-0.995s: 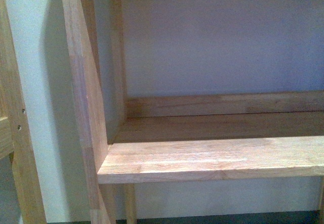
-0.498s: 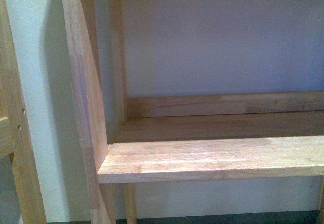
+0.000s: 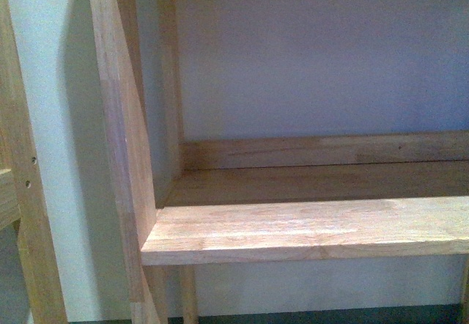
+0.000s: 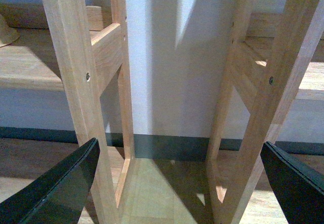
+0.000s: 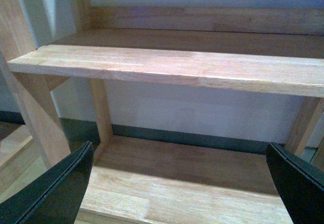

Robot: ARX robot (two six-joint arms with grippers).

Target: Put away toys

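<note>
- Shelving unit of pale wood fills the front view: one shelf board (image 3: 308, 229) runs across the frame, with a back rail (image 3: 322, 150) behind it and a slanted side post (image 3: 121, 141) at its left end.
- Wall (image 3: 315, 60) behind the shelf is plain and light; a second wooden post (image 3: 22, 192) with two screw holes stands at the far left edge.
- Neither arm appears in the front view.
- Left gripper (image 4: 177, 183): both dark fingers (image 4: 55, 188) sit at opposite lower corners of the left wrist view, spread wide apart, nothing between them.
- Ahead of the left gripper: two wooden frames, near frame (image 4: 76, 82) and other frame (image 4: 273, 92), stand apart with a strip of wall and a dark baseboard (image 4: 167, 145) showing between them; floor (image 4: 162, 193) is light wood.
- A pale rounded object (image 4: 6, 30) sits on a shelf at the edge of the left wrist view; too cropped to identify.
- Right gripper (image 5: 177, 183): fingers (image 5: 61, 188) likewise wide apart, holding nothing.
- Right gripper faces the shelving: upper board (image 5: 177, 67) above, lower board (image 5: 187, 183) beneath.
- Plush toy: not seen in any view; location cannot be told.
</note>
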